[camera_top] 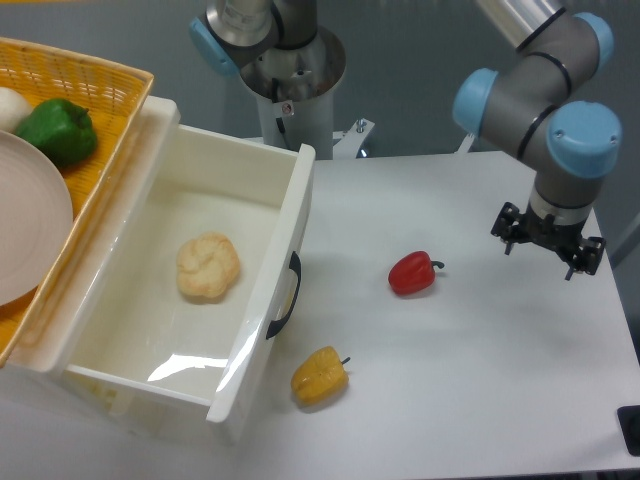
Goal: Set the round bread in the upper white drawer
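The round bread [208, 267], a pale tan lumpy bun, lies on the floor of the upper white drawer [281, 255], which is pulled out with its dark handle facing the table. My gripper [546, 248] hangs over the right side of the table, far from the drawer. Its fingers are spread and hold nothing.
A red bell pepper [412, 272] lies mid-table and a yellow bell pepper [320, 375] lies near the drawer front. A woven yellow basket [95, 90] at the left holds a green pepper [57, 130] and a white plate [28, 225]. The arm's base [290, 90] stands behind.
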